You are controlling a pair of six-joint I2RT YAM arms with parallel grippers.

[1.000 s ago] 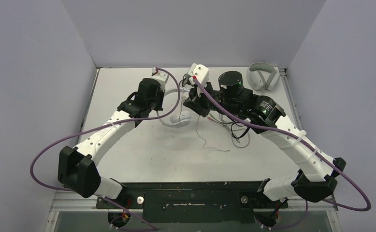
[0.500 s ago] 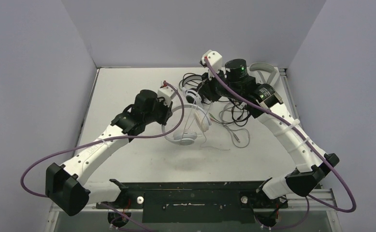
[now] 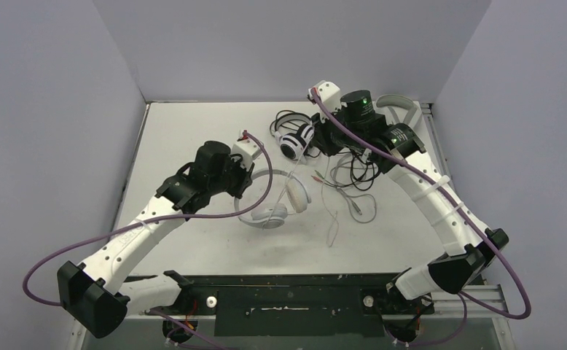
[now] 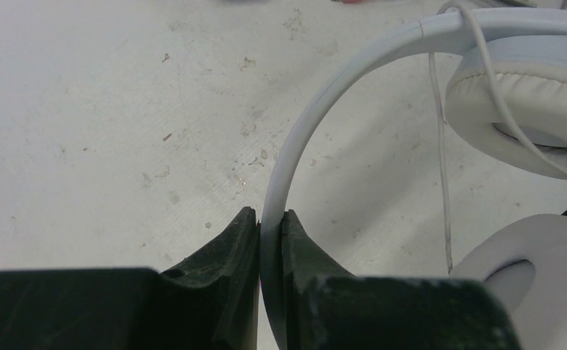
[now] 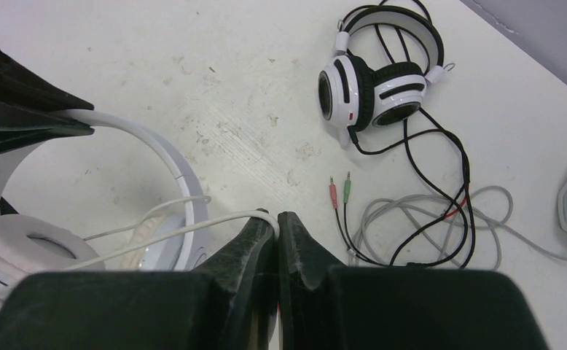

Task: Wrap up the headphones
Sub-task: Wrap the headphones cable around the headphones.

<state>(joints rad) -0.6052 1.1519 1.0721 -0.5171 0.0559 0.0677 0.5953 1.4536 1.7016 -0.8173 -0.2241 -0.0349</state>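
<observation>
Scuffed white tabletop (image 3: pixel 186 124), grey walls round it. Small white headphones (image 3: pixel 272 214) hang in the air over mid-table, a bit left of centre. Left gripper (image 4: pixel 270 219) is clamped on the headband (image 4: pixel 284 164), jaws flat against both faces of the band. Reads as a carrying hold: keeps the set up off the table while the cord gets worked.

Right gripper (image 5: pixel 277 217) has its fingers pressed together with the thin white cable (image 5: pixel 193 227) nipped at the tips. From there the cord runs back left past the ear cup (image 5: pixel 25 251) and over the band. My guess is a tip pinch leaves the cord easy to lead round the band.

Black-and-white headset (image 5: pixel 372 84) lies far-centre, nothing gripping it. Its black cable (image 5: pixel 412 162) is loose and tangled with a grey cable (image 5: pixel 374 211) on its near-right side. Grey over-ear pair (image 3: pixel 404 109) is in the far right corner, half hidden behind the right arm.

Judgement: early in the wrap of the white set, second set not started.
</observation>
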